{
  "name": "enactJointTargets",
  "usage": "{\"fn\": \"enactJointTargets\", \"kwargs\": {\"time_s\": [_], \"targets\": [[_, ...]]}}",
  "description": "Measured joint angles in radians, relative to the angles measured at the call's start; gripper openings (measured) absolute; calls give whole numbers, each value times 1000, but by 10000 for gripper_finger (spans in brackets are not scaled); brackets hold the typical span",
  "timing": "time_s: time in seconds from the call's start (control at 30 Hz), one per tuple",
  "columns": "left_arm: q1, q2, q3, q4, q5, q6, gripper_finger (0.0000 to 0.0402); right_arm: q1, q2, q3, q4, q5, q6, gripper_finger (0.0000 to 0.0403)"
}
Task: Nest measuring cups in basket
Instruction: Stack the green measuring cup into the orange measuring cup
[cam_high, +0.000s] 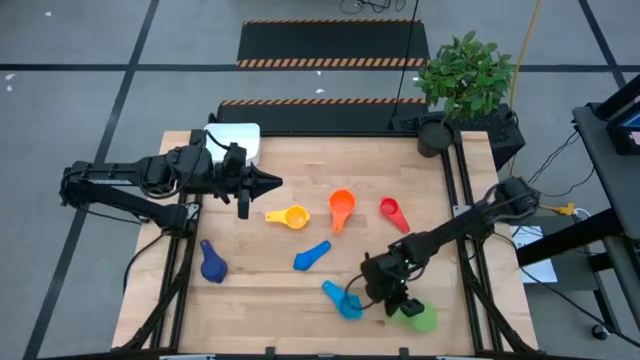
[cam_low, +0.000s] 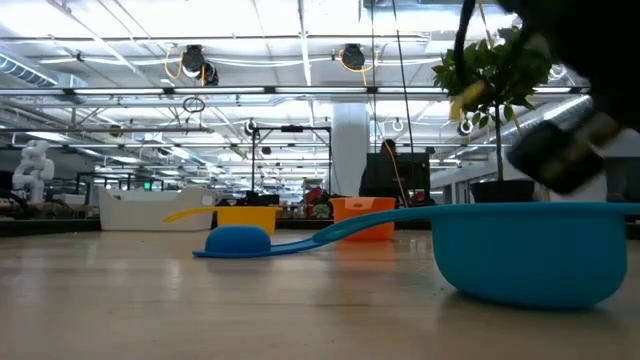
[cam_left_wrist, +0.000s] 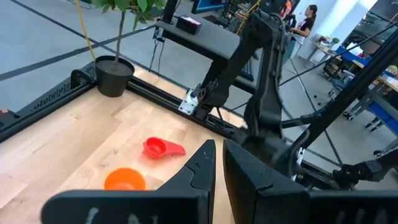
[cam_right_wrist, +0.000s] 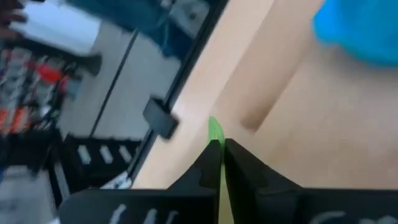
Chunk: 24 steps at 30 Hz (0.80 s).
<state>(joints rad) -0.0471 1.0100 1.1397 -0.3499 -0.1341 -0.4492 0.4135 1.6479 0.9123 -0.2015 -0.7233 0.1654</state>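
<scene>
Gripper work is happening at the near right of the worktop: the right gripper is reaching down over the green cup, and the right wrist view is showing its two dark fingers pressed together on a thin green edge, so it is clamping on the green cup. Just beside this gripper, on its inner side, a light blue cup is lying on the wood, its bowl filling much of the low view. Farther off toward the middle, a blue cup is resting, and beyond that the orange cup and the red cup are sitting near each other.

The left gripper is hanging over the far left part of the worktop with its fingers nearly together, gripping nothing. The white basket is standing just behind it at the far left corner, partly hidden by the arm. The yellow cup is lying just ahead of this gripper's tips, apart from them. The dark blue cup is lying well apart from it, toward the near left. A potted plant is standing at the far right corner.
</scene>
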Motion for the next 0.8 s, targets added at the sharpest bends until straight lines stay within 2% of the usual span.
{"fn": "enactJointTargets", "kwargs": {"time_s": [0.2, 0.37, 0.5, 0.67, 0.8], "targets": [[0, 0, 0, -27, -34, 0, 33, -50, -195, 0, -7, 184, 144, 1], [0, 0, 0, -42, -78, -23, 44, -92, -355, 0, 15, 429, 281, 0], [0, 0, 0, -42, -78, -2, 83, -126, -449, 0, 92, 641, 323, 0], [0, 0, 0, -42, -78, 48, 151, -181, -515, 0, 273, 837, 303, 0], [0, 0, 0, -42, -78, 70, 201, -222, -530, 0, 453, 966, 227, 0]]}}
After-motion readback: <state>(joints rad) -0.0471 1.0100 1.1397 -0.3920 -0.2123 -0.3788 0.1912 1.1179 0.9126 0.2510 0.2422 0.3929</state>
